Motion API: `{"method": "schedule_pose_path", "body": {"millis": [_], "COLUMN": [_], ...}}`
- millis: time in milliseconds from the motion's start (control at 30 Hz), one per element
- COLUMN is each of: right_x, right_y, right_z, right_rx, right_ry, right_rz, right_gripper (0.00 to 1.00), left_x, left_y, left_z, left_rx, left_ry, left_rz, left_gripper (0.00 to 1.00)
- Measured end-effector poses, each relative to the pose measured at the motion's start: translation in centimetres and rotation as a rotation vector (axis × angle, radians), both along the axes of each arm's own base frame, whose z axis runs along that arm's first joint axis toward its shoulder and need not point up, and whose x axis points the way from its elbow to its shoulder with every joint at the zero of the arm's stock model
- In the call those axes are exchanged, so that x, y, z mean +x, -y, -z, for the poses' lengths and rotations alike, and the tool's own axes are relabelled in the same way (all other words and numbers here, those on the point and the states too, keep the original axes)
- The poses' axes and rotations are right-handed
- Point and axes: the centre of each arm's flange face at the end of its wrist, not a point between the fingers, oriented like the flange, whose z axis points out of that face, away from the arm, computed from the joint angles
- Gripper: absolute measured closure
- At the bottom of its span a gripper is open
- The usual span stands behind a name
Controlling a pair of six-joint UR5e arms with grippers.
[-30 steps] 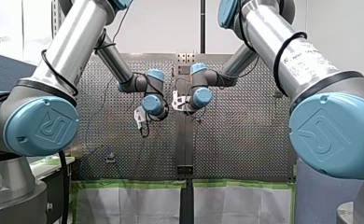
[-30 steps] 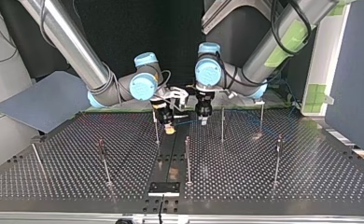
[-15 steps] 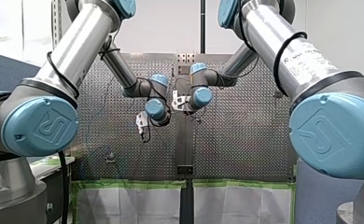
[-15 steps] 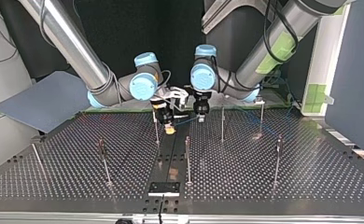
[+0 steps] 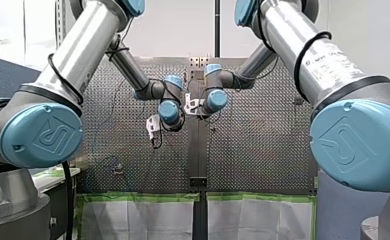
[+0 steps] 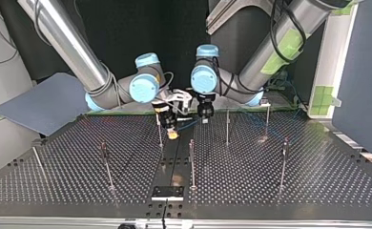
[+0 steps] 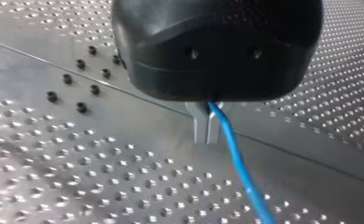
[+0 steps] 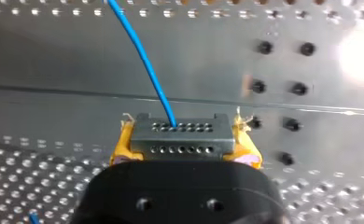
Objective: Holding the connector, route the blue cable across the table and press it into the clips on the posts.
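In the right wrist view my right gripper (image 8: 183, 145) is shut on a dark grey connector (image 8: 180, 133), clamped between its yellow pads (image 8: 123, 145). The blue cable (image 8: 140, 51) leaves the connector and runs ahead over the plate. In the left wrist view my left gripper (image 7: 207, 136) has its metal fingers shut on the blue cable (image 7: 240, 165), which trails on past them. In the top view the two grippers hang close together near the table's middle seam, my right gripper (image 6: 172, 130) at the left and my left gripper (image 6: 204, 117) at the right, with the blue cable (image 6: 189, 125) spanning between them.
Several thin posts stand on the perforated table (image 6: 317, 181), among them one post (image 6: 160, 136) beside my right gripper, another (image 6: 227, 126) beside my left, and one (image 6: 191, 162) nearer the camera. A black plate (image 6: 168, 192) lies at the near edge. A grey board (image 6: 41, 102) leans at the left.
My left gripper has moved toward my right gripper, leftward in the top view, and its fingers have shut on the cable. My right gripper has shifted only slightly.
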Motion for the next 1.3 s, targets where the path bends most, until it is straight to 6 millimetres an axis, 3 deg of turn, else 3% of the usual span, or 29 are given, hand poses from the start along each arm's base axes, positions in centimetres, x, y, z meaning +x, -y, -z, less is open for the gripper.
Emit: {"method": "schedule_pose_path", "body": {"millis": [633, 1067, 1167, 1300], "right_x": [-3.0, -5.0, -5.4, -5.7], "right_y": [-3.2, -6.7, -7.2, -7.0], "right_z": [-11.4, -19.2, -20.5, -20.8], "right_rx": [0.004, -0.036, -0.049, -0.050], "right_ry": [0.057, 0.095, 0.108, 0.113], "right_rz": [0.006, -0.019, -0.025, -0.030], "right_gripper": [1.00, 1.00, 1.00, 1.00], "left_x": [-2.6, -5.0, -5.6, -5.8], "left_y": [-1.6, -2.7, -3.0, -3.3], "left_z": [-11.0, -18.0, -19.9, -21.9], "left_rx": [-0.040, -0.088, -0.104, -0.133], "left_ry": [0.121, 0.225, 0.259, 0.318], "left_rz": [-0.072, -0.088, -0.088, -0.072], "left_gripper": [1.00, 1.00, 1.00, 1.00]}}
